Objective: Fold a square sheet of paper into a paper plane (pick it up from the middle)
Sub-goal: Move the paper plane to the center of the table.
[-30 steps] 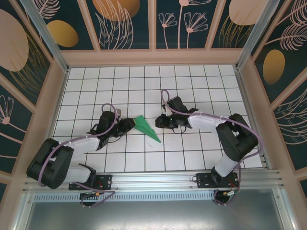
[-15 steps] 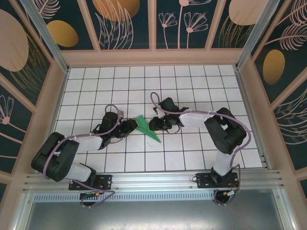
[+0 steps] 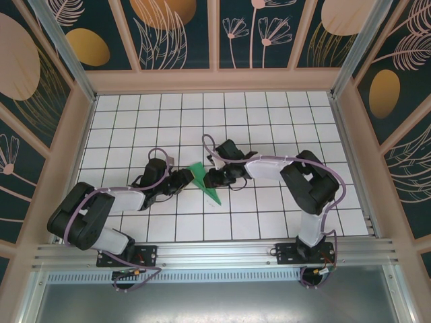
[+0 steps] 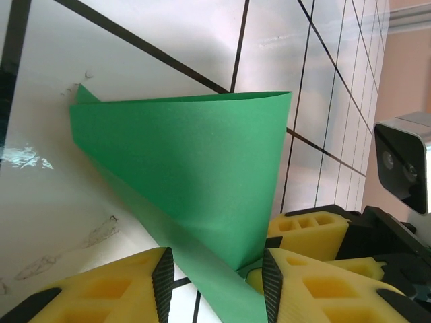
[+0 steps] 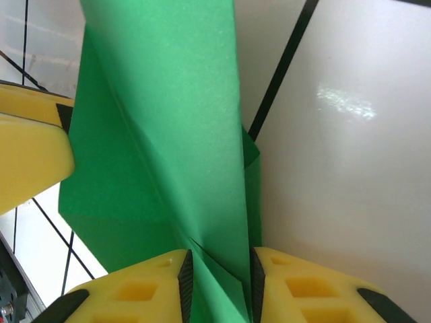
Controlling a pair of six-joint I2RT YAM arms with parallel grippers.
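The green sheet of paper (image 3: 200, 173) lies mid-table, folded into a narrow dart whose tip (image 3: 215, 197) points toward the near right. One flap stands up off the tiles (image 4: 195, 155). My left gripper (image 3: 183, 179) is at the paper's left edge. It is open (image 4: 215, 286): a strip of the paper runs between its pads, with table showing beside the left pad. My right gripper (image 3: 209, 178) comes from the right and is closing (image 5: 219, 286) on the raised folded layers (image 5: 168, 121). The two grippers face each other across the paper.
The white tiled table (image 3: 269, 121) is walled by a wooden frame (image 3: 215, 81) at the back and sides, with a metal rail (image 3: 215, 252) along the near edge. Both arms lie low over the tiles, their cables looping above them.
My right gripper slid left across the tiles to the paper and narrowed its jaws around the raised fold. The left gripper edged slightly right and stayed at the paper's left edge.
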